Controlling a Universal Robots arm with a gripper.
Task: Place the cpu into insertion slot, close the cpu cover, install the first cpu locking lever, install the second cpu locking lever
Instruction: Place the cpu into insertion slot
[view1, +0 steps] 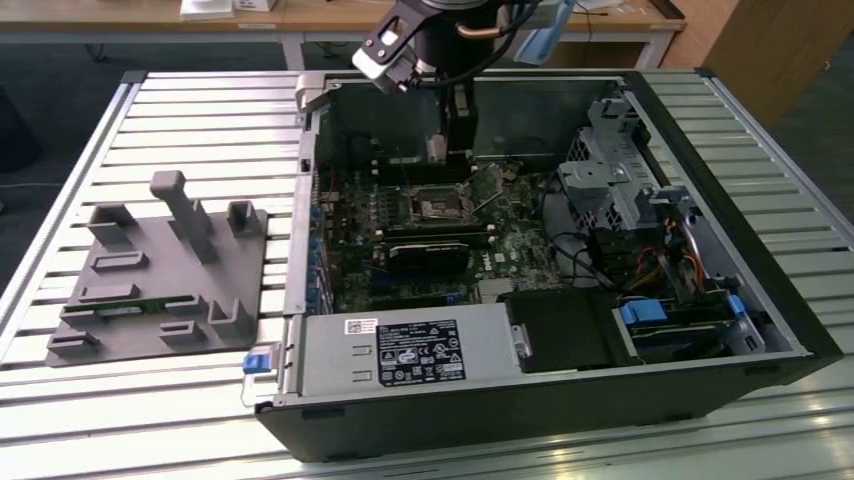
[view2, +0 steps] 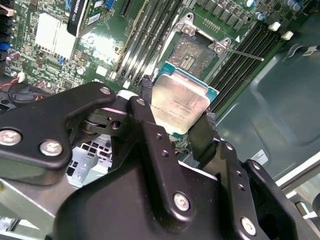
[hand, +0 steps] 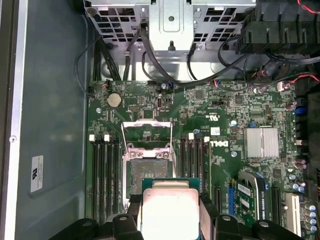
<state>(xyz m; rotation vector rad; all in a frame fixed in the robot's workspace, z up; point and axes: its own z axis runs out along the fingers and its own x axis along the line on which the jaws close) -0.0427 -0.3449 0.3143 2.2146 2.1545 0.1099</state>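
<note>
beige cpu (view2: 182, 100) gripped at two edges by claw (view2: 176, 112), hovering apart from open insertion slot (view2: 192, 54)

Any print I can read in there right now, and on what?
The DELL logo on the motherboard reads clearly.
Too small: black-and-white label on the silver power supply box.
Blurred: white sticker on the grey case wall.
Too faint: markings on the pale square cpu held in the black gripper.
</note>
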